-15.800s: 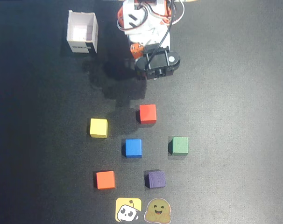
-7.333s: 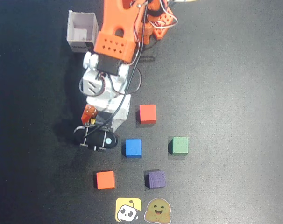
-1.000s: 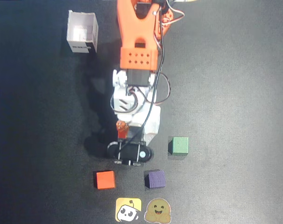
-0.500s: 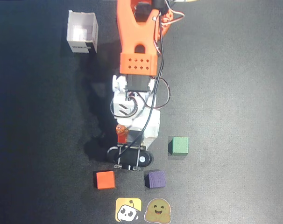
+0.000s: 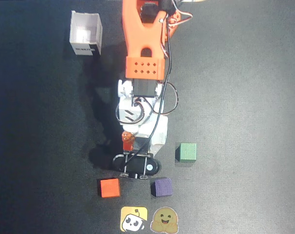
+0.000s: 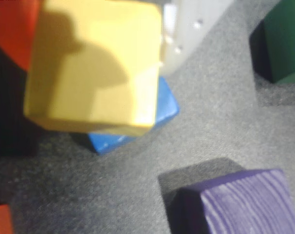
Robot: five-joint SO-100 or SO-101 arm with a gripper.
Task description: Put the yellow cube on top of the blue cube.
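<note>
In the wrist view the yellow cube [image 6: 94,68] fills the upper left, clamped between an orange finger [image 6: 11,29] and a white finger [image 6: 186,29]. My gripper [image 6: 96,29] is shut on it. Directly under it sits the blue cube [image 6: 162,107], with only its right and lower edges showing. I cannot tell whether the two cubes touch. In the overhead view the arm and gripper [image 5: 134,147] cover both cubes.
Close around the gripper are a green cube [image 5: 188,152] to the right, a purple cube [image 5: 162,186] and an orange cube [image 5: 110,187] below. Two stickers [image 5: 134,220] lie at the bottom edge. A white open box [image 5: 85,33] stands at the top left.
The gripper head has crept slightly toward the bottom of the overhead view, still holding the yellow cube. The other cubes have not moved.
</note>
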